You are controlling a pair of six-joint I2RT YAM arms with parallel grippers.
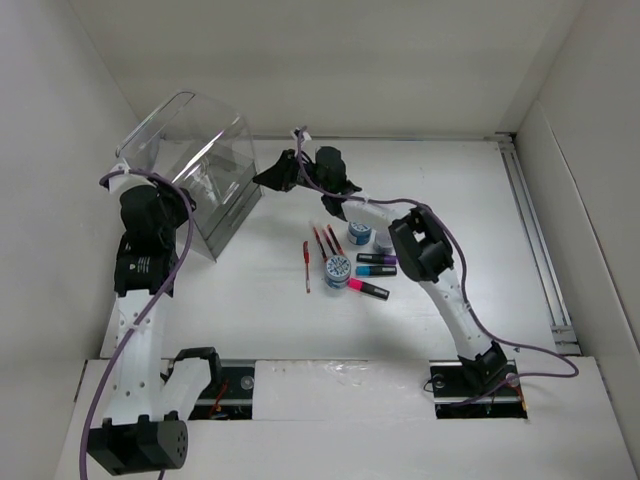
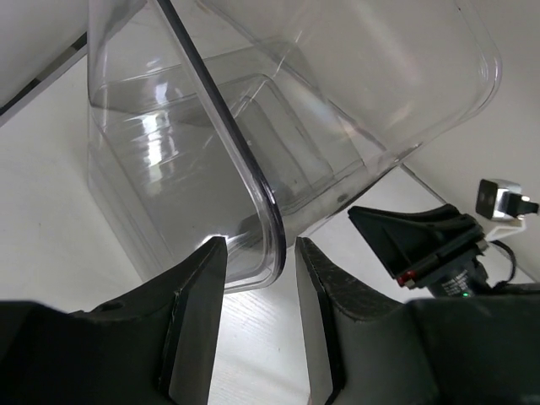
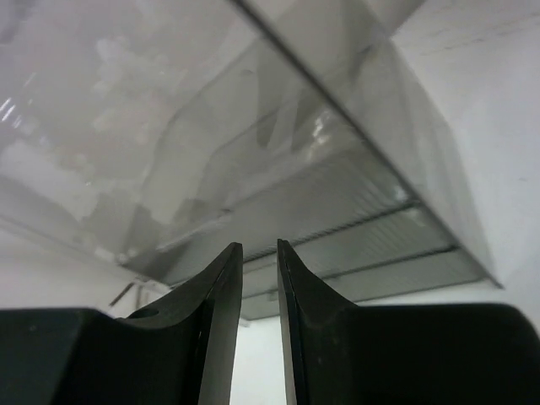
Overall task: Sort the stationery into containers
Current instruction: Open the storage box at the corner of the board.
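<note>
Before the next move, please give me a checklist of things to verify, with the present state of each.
1. Left gripper straddles the clear acrylic box rim: ok.
2. Left fingers clamped on that rim: not ok, gaps show.
3. Right gripper faces the box's drawers, holding nothing: ok.
4. Red pens, tubs, markers lie on the table, outside the box: ok.
5. Lid fully open: cannot tell.

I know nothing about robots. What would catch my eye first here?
The big clear box at the table's far left, its curved lid raised. The left gripper straddles the lid's edge and the right gripper hovers close to the box. Mid-table lies a small cluster of red pens, patterned tubs and markers.
</note>
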